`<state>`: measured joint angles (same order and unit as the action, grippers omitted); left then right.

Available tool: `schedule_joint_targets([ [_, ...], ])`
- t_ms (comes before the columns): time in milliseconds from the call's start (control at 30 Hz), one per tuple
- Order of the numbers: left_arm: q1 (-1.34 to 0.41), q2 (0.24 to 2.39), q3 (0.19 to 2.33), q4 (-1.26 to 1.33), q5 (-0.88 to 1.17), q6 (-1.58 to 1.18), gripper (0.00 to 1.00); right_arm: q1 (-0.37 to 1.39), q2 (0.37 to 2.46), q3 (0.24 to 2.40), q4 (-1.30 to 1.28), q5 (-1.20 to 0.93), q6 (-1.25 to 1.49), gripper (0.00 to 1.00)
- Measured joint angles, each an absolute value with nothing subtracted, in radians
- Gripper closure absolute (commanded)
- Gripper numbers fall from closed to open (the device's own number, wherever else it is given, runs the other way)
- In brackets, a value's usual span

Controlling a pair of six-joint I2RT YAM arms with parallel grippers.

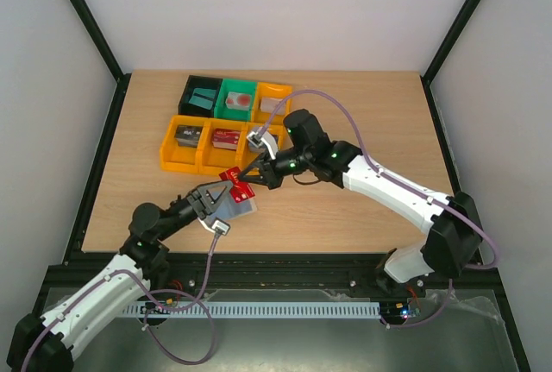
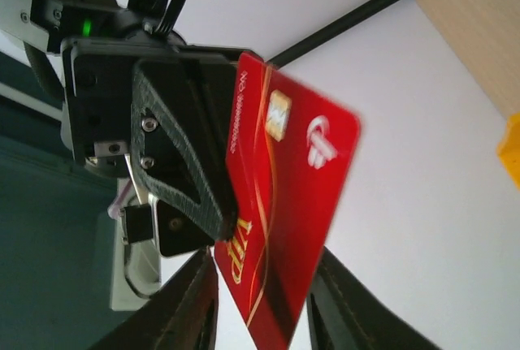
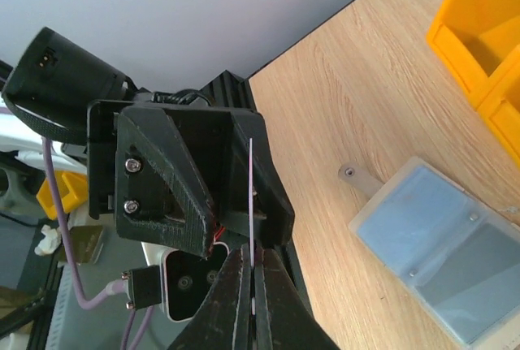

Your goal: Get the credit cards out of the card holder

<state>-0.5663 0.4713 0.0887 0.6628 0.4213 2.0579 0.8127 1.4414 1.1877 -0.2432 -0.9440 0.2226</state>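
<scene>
Card (image 2: 280, 204) in right jaws, holder (image 3: 443, 240) lying open

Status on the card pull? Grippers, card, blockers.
Right gripper shut on red card, held in the air. Left gripper flanks it, grip unclear. Card holder lies open on table. No obstruction seen.

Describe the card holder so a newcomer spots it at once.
Start at the block of orange, green and black bins at the far side of the table, then come toward the near edge to the red card held in the air. Just nearer lies the card holder, open flat on the wood: grey-blue inside, not red, and outside the bins.
</scene>
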Motion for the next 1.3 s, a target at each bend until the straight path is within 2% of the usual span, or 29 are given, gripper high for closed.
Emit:
schedule_joint_targets([
  [100,-0.569,0.471,0.096,0.654,0.406,2.045,0.96,0.817,1.452,1.188,-0.253,-0.950,0.213,0.98],
  [267,-0.580,0.468,0.100,0.646,0.389,2.040,0.98,0.814,1.459,1.200,-0.264,-0.945,0.209,0.98],
  [300,-0.582,0.467,0.100,0.646,0.386,2.038,0.98,0.814,1.459,1.202,-0.266,-0.941,0.209,0.94],
  [367,-0.591,0.463,0.100,0.640,0.373,2.033,0.98,0.814,1.459,1.205,-0.272,-0.923,0.207,0.66],
  [533,-0.632,0.449,0.121,0.517,0.291,1.974,0.98,0.793,1.458,1.213,-0.287,-0.799,0.230,0.30],
  [600,-0.649,0.461,0.176,0.391,0.216,1.892,0.98,0.755,1.448,1.207,-0.281,-0.738,0.262,0.01],
  [833,-0.643,0.660,0.533,-0.080,-0.020,1.481,0.98,0.608,1.305,1.110,-0.275,-0.398,0.323,0.01],
  [967,-0.604,0.847,0.727,-0.382,-0.078,1.304,0.98,0.592,1.241,1.077,-0.276,-0.303,0.323,0.01],
  [1100,-0.508,1.121,0.993,-0.671,-0.089,1.184,0.98,0.583,1.203,1.050,-0.276,-0.265,0.310,0.01],
  [1200,-0.443,1.283,1.195,-0.752,-0.086,1.134,0.98,0.581,1.176,1.026,-0.281,-0.258,0.294,0.01],
  [1300,-0.409,1.362,1.278,-0.722,-0.095,1.129,0.98,0.580,1.146,1.008,-0.287,-0.255,0.281,0.01],
])
